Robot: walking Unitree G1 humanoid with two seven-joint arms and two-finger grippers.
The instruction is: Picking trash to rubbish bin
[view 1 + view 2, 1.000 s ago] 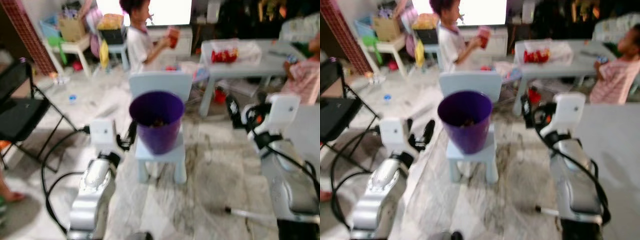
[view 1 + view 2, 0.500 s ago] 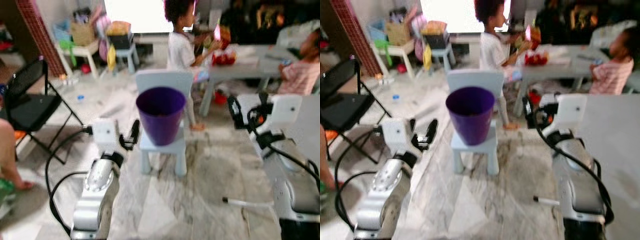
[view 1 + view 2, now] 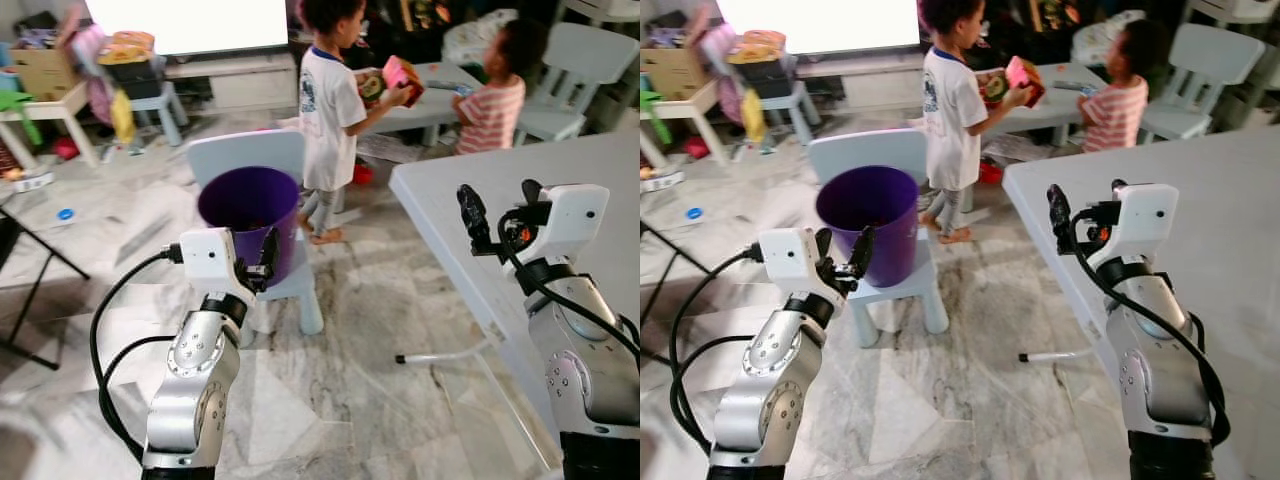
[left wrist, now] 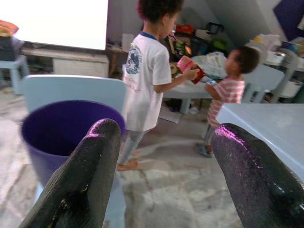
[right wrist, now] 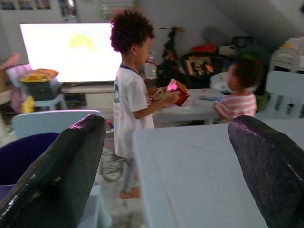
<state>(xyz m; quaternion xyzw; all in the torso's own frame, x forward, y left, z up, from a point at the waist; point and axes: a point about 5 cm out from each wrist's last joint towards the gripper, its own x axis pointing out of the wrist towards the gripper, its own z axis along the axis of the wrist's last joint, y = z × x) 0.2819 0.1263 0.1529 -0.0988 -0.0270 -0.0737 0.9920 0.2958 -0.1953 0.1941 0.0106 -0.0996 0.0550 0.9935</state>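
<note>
**Bin ahead and to the left of the left claw, both claws empty**

Well, the purple bin (image 3: 248, 218) sits on a small pale chair (image 3: 262, 190) a little left of the middle of the head views, and that is the relation everything hangs on. The left gripper (image 3: 840, 262) is raised just in front of the bin's near side, close by its wall, its two black fingers (image 4: 78, 183) spread apart with nothing between them. Looking along those fingers, the bin's open mouth lies ahead and to the left, the chair's back rising behind it.

The right gripper (image 3: 497, 215) is held up at the right of the frame, over the near edge of a white table (image 3: 590, 165); its fingers (image 5: 52, 183) are wide apart too and hold nothing. It stands well apart from the bin, so the left arm is plainly the nearer one.

Something small and dark may lie in the bottom of the bin, too dim to name. I can make out no trash near either claw. The thin white foot of the table's leg rests on the marble floor (image 3: 380, 300). Two children (image 3: 325, 100) stand beyond the bin, busy with a red toy.
</note>
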